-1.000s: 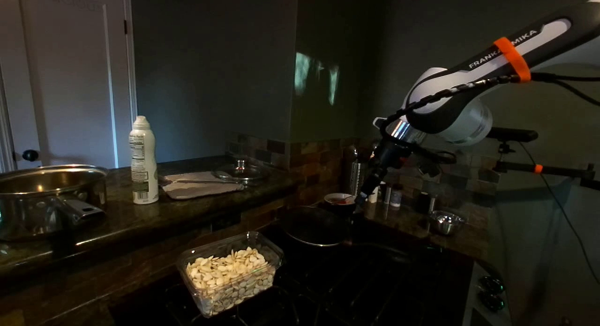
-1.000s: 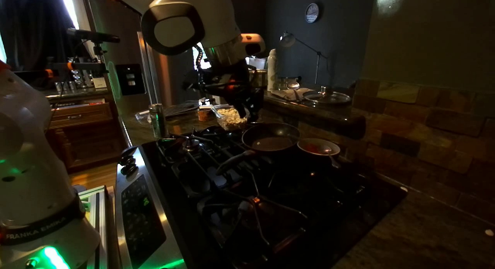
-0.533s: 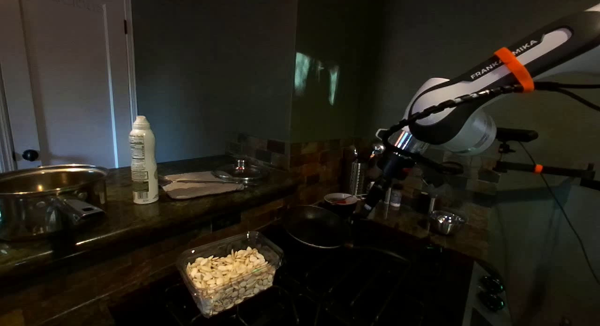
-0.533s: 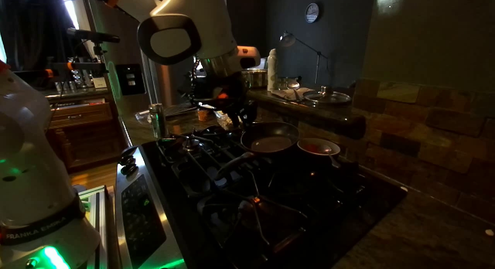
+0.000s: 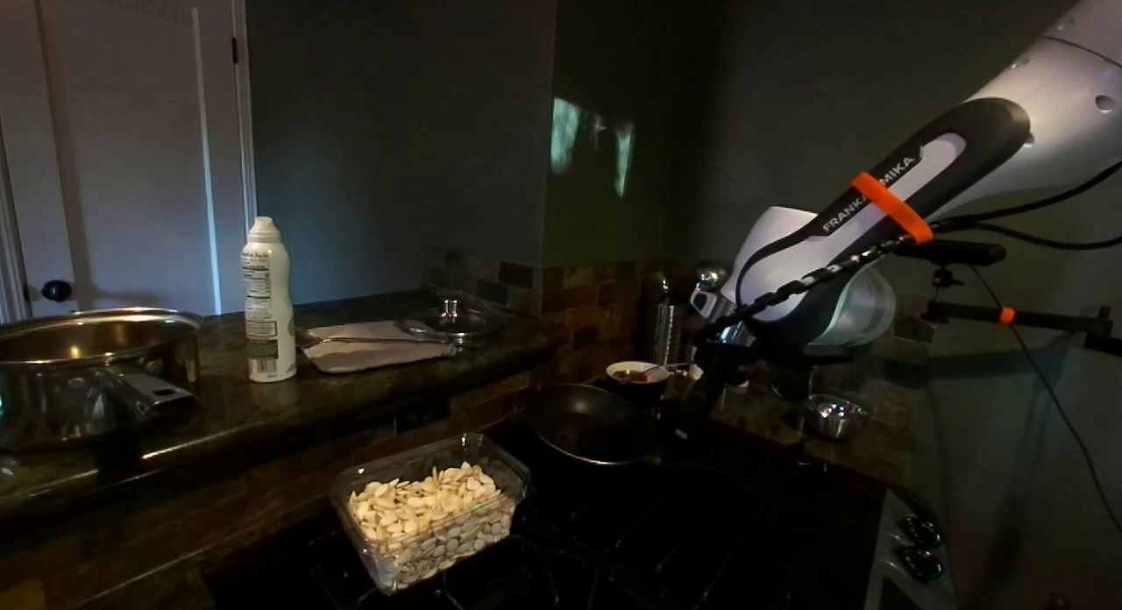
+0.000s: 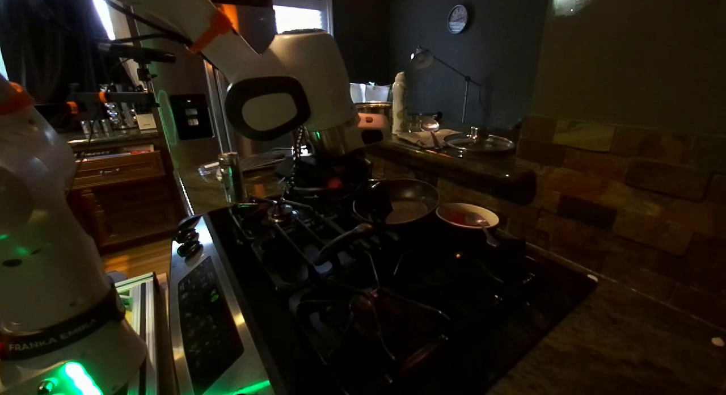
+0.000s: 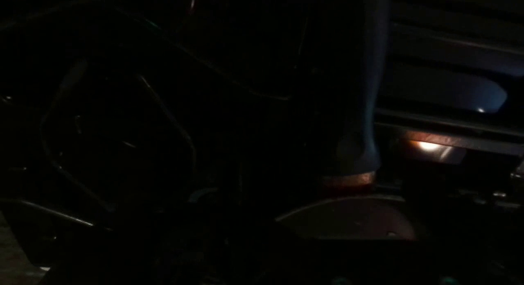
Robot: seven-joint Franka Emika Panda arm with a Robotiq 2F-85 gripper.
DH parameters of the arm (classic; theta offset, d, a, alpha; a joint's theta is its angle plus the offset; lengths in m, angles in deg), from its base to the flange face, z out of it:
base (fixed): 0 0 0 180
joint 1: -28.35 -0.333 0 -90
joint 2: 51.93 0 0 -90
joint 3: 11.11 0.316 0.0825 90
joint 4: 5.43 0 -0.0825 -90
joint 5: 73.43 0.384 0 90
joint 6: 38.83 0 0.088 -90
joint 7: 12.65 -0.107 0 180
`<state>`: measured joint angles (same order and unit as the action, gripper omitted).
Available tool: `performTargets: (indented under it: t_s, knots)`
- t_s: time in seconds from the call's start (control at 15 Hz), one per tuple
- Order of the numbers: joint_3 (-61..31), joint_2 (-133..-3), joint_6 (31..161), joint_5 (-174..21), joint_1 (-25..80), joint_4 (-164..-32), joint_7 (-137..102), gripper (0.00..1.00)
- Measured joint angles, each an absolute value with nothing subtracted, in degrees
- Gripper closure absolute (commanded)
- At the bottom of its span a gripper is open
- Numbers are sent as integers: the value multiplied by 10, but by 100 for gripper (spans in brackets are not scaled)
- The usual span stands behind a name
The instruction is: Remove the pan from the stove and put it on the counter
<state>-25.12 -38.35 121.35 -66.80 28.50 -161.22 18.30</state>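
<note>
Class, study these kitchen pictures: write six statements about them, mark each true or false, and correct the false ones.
1. The pan sits on the stove. True.
2. The steel pot stands on the stove. False: the steel pot stands on the counter.
3. A spoon sticks out of the pale bowl. True.
4. The white bottle lies on its side. False: the white bottle stands upright.
5. The pan's handle points toward the pale bowl. False: the pan's handle points toward the control panel.
6. The clear container holds pale, flat pieces. True.
</note>
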Motion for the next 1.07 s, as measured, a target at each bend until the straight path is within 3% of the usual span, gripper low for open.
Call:
performTargets:
  t_s: [0.6,0.67,0.73,0.87,1.07]
  knots:
    - [-214,-482,1351,-688,282,-1610,147,0]
    - [-211,-489,1364,-688,282,-1610,139,4]
    - [-209,-495,1373,-687,282,-1609,133,27]
    - [-207,-504,1377,-678,279,-1607,128,31]
    - [-203,-510,1378,-660,274,-1602,128,57]
